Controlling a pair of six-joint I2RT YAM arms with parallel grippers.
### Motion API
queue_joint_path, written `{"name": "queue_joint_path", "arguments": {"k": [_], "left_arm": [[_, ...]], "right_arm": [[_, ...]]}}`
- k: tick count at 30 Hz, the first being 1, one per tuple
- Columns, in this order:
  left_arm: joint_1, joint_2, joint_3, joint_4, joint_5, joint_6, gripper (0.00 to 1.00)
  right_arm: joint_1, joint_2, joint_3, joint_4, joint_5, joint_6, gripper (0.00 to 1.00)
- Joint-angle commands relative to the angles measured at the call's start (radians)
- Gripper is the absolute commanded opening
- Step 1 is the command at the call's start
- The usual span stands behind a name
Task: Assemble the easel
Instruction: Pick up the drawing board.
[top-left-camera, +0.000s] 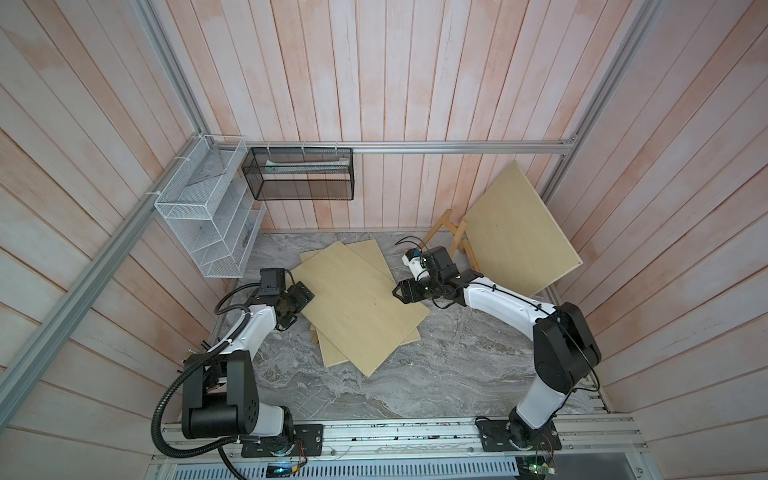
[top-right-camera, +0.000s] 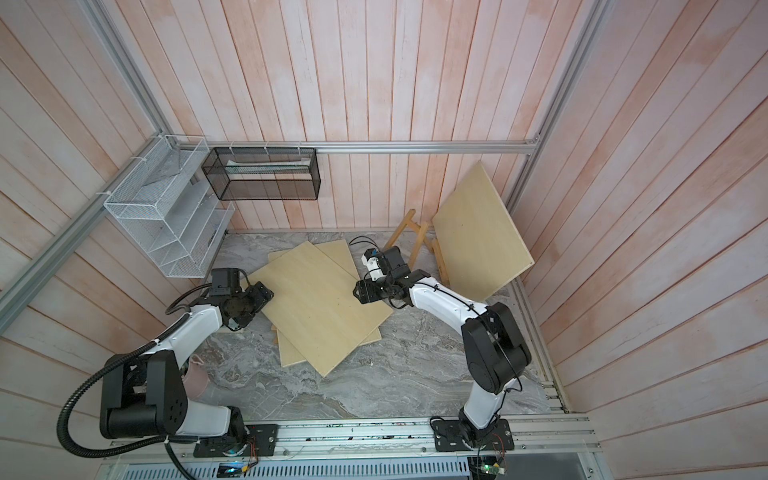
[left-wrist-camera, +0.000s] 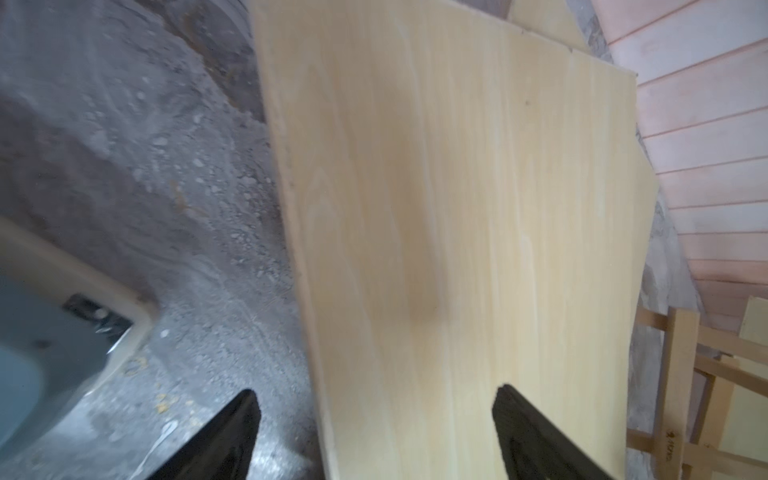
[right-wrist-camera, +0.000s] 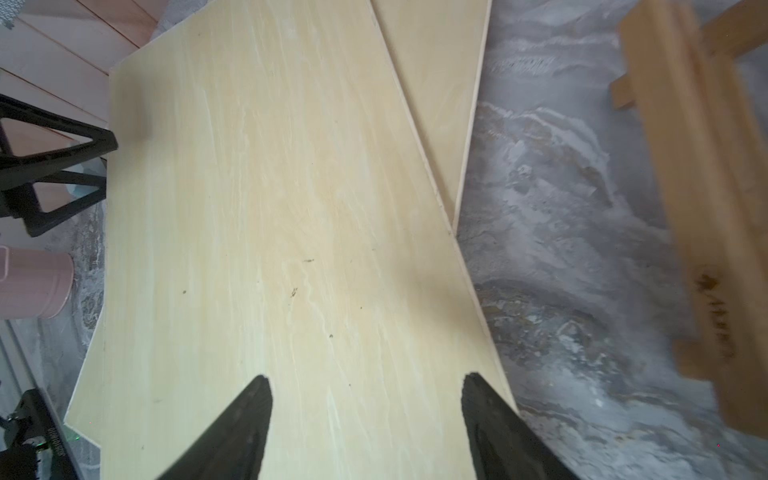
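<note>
Left gripper (left-wrist-camera: 374, 395): jaws apart, straddling the left edge of the top board (top-left-camera: 357, 303), which lies across a second board (top-left-camera: 368, 252) at centre. Right gripper (right-wrist-camera: 365, 382): jaws apart over its right edge; contact unclear. The easel frame (top-left-camera: 440, 226) sits far right, beside a tilted third board (top-left-camera: 519, 232).

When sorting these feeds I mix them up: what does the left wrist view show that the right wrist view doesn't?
Left wrist only: a blue-grey, pale-rimmed object I can't identify. Right wrist only: the pink bucket and the open right claw. Both: the open left claw, the top plywood board overlapping a second board, the marble table, the wooden easel frame, pink wall planks.
</note>
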Motion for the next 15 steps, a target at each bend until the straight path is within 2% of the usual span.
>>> {"name": "queue_joint_path", "arguments": {"k": [1, 4, 9, 15], "left_arm": [[0.005, 0.018, -0.041, 0.164, 0.066, 0.053, 0.91], [0.006, 0.019, -0.084, 0.25, 0.087, 0.042, 0.9], [0.008, 0.001, -0.149, 0.358, 0.128, 0.026, 0.82], [0.01, -0.008, -0.19, 0.42, 0.125, 0.024, 0.72]], "right_arm": [[-0.023, 0.012, -0.02, 0.135, -0.096, 0.036, 0.74], [-0.042, 0.03, -0.059, 0.16, -0.087, 0.028, 0.73], [-0.068, 0.051, -0.117, 0.184, -0.102, 0.031, 0.72], [-0.07, 0.05, -0.154, 0.187, -0.093, 0.035, 0.72]]}}
